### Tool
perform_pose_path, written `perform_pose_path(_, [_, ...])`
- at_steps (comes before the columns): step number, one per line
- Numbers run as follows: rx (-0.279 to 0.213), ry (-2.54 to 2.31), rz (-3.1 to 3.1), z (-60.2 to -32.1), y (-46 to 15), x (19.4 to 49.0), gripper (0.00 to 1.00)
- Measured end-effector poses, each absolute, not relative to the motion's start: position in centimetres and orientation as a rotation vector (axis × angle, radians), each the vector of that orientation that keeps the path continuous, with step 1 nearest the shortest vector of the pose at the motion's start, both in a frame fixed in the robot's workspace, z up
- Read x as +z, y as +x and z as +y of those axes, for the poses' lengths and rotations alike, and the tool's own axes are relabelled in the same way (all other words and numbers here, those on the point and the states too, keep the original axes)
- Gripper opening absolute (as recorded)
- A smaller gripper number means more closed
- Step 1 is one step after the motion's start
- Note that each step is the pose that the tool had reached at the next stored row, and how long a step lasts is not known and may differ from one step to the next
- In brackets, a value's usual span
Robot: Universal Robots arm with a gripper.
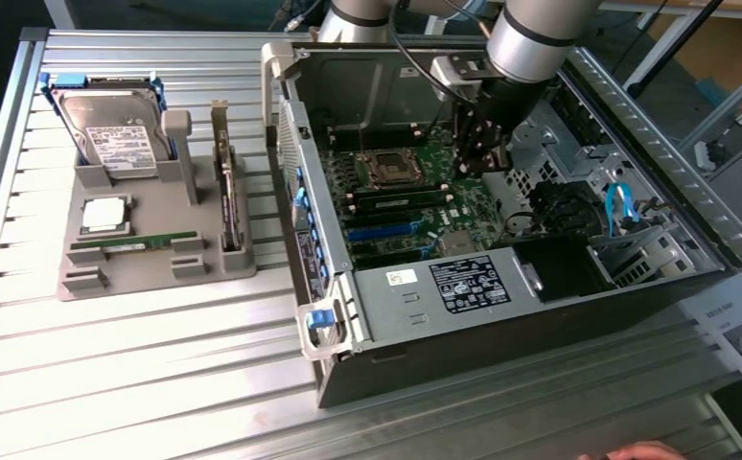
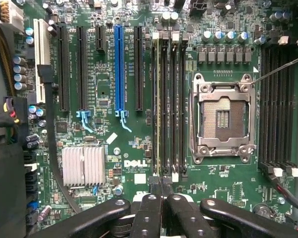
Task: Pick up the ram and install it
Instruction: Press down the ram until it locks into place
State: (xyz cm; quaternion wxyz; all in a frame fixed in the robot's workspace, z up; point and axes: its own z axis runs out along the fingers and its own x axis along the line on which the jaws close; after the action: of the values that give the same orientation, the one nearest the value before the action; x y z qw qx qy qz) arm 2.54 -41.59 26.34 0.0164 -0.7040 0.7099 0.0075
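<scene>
**Fig. 1. End effector clenched above the memory slots of an open computer**

The arm reaches down into the open computer case, which lies on its side on the slatted desk. The end effector hangs above the motherboard, just beside the empty processor socket. Its fingers are clenched together, and nothing can be seen between them. In the wrist view the tips line up with one end of a bank of memory slots. One slot there carries a thin green-edged strip along its length; whether the tips touch it cannot be told.

A ram, green with a pale label, stands on its long edge in a gray holder near the desk's edge on the exterior view's left, well apart from the end effector. The same holder carries a hard drive standing upright, a square silver chip and a dark card set on edge.
</scene>
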Motion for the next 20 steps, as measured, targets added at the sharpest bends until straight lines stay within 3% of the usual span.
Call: perform_pose_path(20, [0.023,-2.189,2.207,-41.6,2.5,24.5,0.10])
